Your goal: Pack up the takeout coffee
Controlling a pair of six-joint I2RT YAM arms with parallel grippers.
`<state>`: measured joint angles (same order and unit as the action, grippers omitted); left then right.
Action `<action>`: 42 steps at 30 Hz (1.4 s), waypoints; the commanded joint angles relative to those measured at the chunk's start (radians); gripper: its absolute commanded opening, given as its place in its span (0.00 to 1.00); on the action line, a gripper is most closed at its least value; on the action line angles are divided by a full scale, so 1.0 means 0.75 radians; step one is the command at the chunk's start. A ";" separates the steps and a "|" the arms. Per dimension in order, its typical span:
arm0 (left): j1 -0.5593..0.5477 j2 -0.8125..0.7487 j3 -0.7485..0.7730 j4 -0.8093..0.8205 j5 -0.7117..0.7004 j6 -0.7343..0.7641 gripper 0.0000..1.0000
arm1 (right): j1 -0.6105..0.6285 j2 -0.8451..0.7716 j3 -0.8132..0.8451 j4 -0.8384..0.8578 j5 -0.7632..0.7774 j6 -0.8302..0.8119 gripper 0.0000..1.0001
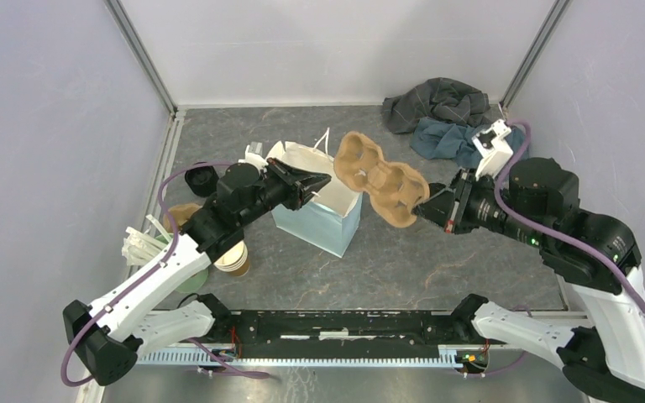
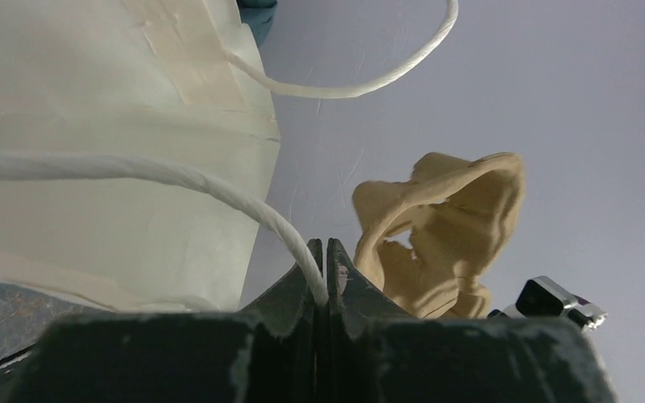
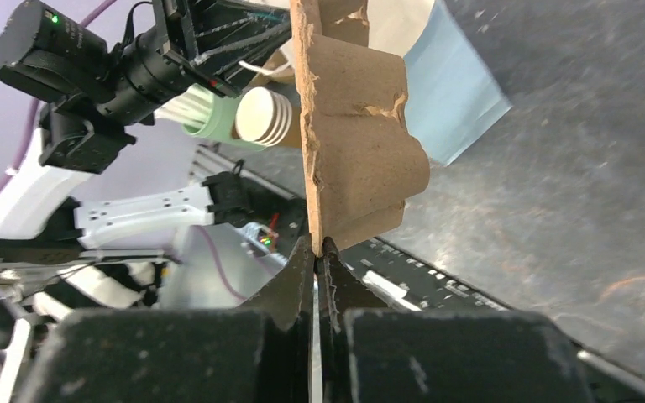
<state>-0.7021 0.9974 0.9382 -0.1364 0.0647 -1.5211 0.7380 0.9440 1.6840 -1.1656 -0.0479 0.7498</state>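
The white paper bag with pale blue sides stands open on the grey table. The left gripper reaches over the bag's mouth from the left, its jaws pinched tight on the bag's white cord handle.

Just right of the bag's mouth, the brown moulded-pulp cup carrier hangs in the air, turned on edge. The right gripper is clamped on its rim from the right.

A stack of round black plastic lids sits on the table well to the left of the bag, beyond the left arm.

Nearer than the bag on its left are a stack of lidless brown paper cups and a pale green cup of white sticks. Behind the bag to the right lie a crumpled grey cloth and a blue cloth.
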 commanded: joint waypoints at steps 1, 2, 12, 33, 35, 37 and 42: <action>-0.037 -0.054 -0.020 -0.009 -0.069 -0.038 0.11 | 0.001 -0.104 -0.136 0.139 -0.099 0.258 0.00; -0.044 -0.060 -0.019 -0.014 -0.074 -0.026 0.13 | 0.001 -0.150 -0.171 0.220 -0.077 0.280 0.00; -0.054 -0.177 0.023 -0.332 -0.191 0.102 0.23 | 0.002 -0.352 -0.491 0.787 -0.130 0.265 0.00; -0.054 -0.265 -0.026 -0.589 -0.220 0.263 0.21 | 0.002 0.065 -0.377 0.709 -0.560 0.446 0.00; -0.054 -0.264 -0.037 -0.593 -0.210 0.269 0.19 | 0.001 0.087 -0.383 0.692 -0.540 0.474 0.00; -0.054 -0.267 -0.054 -0.593 -0.209 0.276 0.18 | 0.002 0.097 -0.386 0.701 -0.492 0.519 0.00; -0.054 -0.294 -0.088 -0.592 -0.235 0.277 0.12 | 0.001 0.140 -0.368 0.649 -0.397 0.631 0.00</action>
<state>-0.7376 0.8009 0.8867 -0.5835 -0.0780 -1.3602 0.7380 1.0309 1.3918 -0.6739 -0.3939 1.1263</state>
